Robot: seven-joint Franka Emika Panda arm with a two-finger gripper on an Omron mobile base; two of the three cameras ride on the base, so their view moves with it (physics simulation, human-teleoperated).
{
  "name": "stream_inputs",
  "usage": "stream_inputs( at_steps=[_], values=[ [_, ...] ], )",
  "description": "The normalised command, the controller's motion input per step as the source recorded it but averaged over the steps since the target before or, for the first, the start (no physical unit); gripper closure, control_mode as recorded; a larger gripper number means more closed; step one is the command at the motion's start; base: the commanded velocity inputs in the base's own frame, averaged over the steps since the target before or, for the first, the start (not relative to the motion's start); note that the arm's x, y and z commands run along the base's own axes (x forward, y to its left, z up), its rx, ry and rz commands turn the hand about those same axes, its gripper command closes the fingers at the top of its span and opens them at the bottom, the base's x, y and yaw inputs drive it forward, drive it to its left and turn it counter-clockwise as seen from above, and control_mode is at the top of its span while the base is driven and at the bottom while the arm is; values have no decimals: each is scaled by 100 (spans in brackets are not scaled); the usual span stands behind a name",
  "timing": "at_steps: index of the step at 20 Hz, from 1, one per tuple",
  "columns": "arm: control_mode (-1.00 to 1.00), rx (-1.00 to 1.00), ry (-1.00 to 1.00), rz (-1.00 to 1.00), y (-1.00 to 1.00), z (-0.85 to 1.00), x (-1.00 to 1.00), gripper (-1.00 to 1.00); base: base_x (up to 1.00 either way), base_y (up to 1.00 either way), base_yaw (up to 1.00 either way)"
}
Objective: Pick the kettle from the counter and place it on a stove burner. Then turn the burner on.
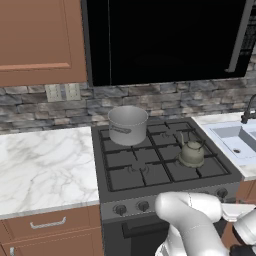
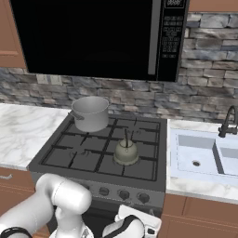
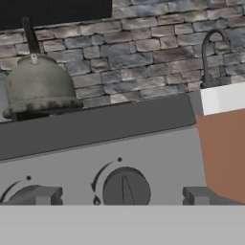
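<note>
The grey-green kettle (image 1: 191,154) (image 2: 126,152) stands upright on the front right stove burner (image 1: 204,169) (image 2: 142,166) of the black cooktop. From the hand view the kettle (image 3: 40,86) sits up and to the left, above the stove's front panel. My gripper (image 3: 122,196) is open and holds nothing. It hangs low in front of that panel, its two fingertips (image 3: 44,195) either side of a round dark knob (image 3: 126,187), apart from it. The white marble counter (image 1: 45,165) (image 2: 21,130) lies left of the stove.
A steel pot (image 1: 128,125) (image 2: 90,113) occupies the back left burner. A sink (image 1: 234,141) (image 2: 197,158) with a dark faucet (image 3: 208,52) lies right of the stove. A black microwave (image 2: 93,37) hangs above. More knobs (image 1: 143,205) (image 2: 123,194) line the panel.
</note>
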Motion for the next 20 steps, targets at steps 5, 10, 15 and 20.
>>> stream_inputs(
  at_steps=[5,10,15,20],
  values=[
    [-100,0,0,0,1,0,0,-100,0,0,0],
    [-100,0,0,0,0,0,9,-100,0,0,0],
    [-100,0,1,0,0,0,19,-100,0,0,0],
    [-100,0,0,0,0,0,18,-100,0,0,0]
  ],
)
